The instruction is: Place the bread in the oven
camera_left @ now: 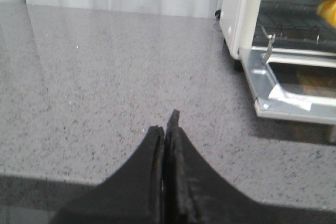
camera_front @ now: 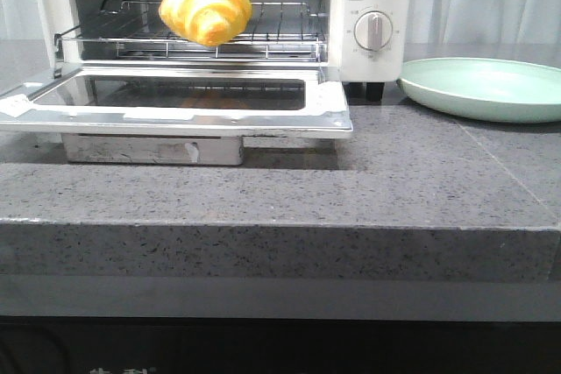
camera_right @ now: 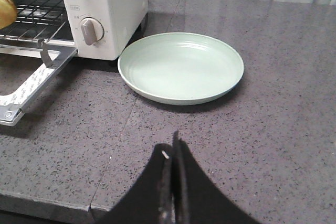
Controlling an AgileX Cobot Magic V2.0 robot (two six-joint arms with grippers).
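The bread, a glossy golden bun with pale stripes, lies on the wire rack inside the white oven. The oven's glass door hangs open and flat toward me. An edge of the bread shows in the left wrist view and in the right wrist view. My left gripper is shut and empty over the grey counter, left of the oven. My right gripper is shut and empty over the counter, in front of the plate. Neither gripper shows in the front view.
A pale green plate sits empty to the right of the oven, also in the right wrist view. The speckled grey counter has a front edge close to me. White curtains hang behind.
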